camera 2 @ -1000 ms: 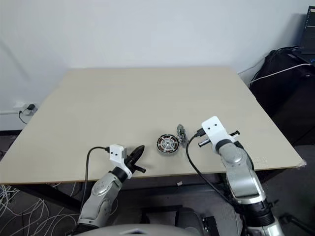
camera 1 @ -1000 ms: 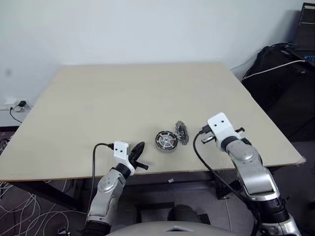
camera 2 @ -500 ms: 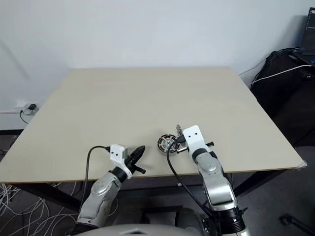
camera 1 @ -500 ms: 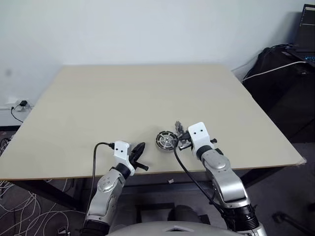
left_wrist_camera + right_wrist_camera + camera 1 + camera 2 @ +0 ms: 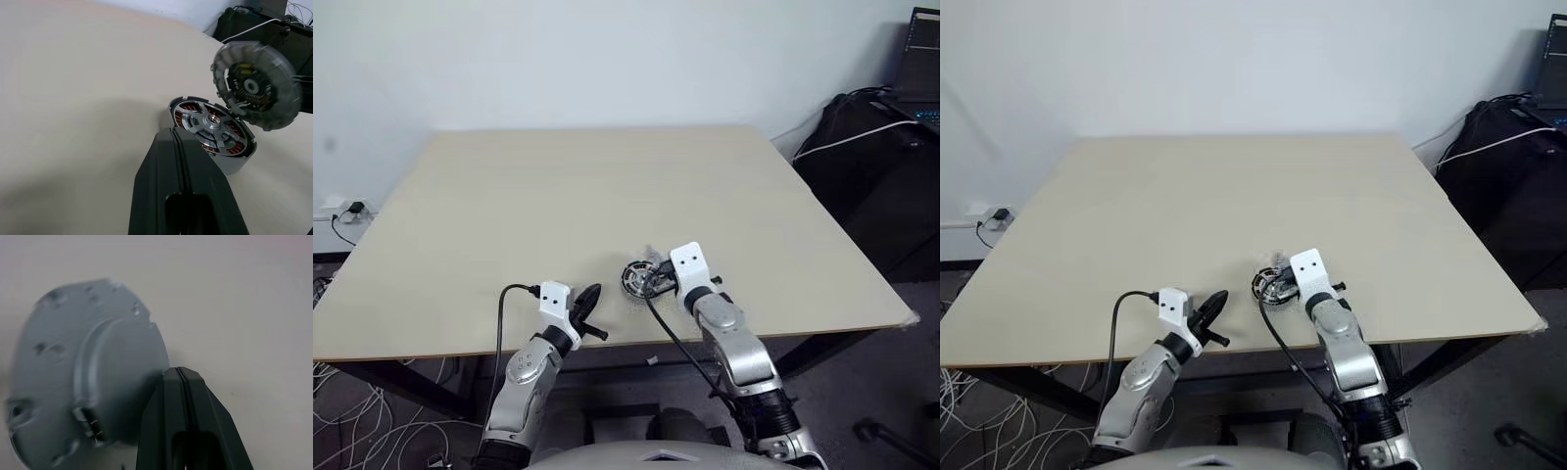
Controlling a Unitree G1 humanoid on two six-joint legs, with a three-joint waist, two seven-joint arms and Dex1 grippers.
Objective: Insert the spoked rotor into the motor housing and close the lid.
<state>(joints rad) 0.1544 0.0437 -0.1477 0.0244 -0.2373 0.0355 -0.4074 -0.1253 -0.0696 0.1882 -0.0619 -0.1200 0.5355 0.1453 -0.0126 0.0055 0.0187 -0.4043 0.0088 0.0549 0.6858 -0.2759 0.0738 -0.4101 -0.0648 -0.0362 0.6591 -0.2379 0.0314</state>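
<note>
1. Pale bench (image 5: 558,186), white wall behind; housing (image 5: 213,139) sits near the front edge, spoked rotor (image 5: 211,126) already in.
2. Right fingers (image 5: 178,382) clenched, pushing the tilted lid (image 5: 254,85); we tip it squarely over the housing.
3. Left fingers (image 5: 178,161) clenched, beside the housing; keep them still.

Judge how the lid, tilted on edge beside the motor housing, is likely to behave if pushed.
The lid looks like rigid metal, so it should not flex. Standing tilted next to the motor housing, it will probably tip flat with a small nudge. Being round, it might also roll away across the table.
</note>
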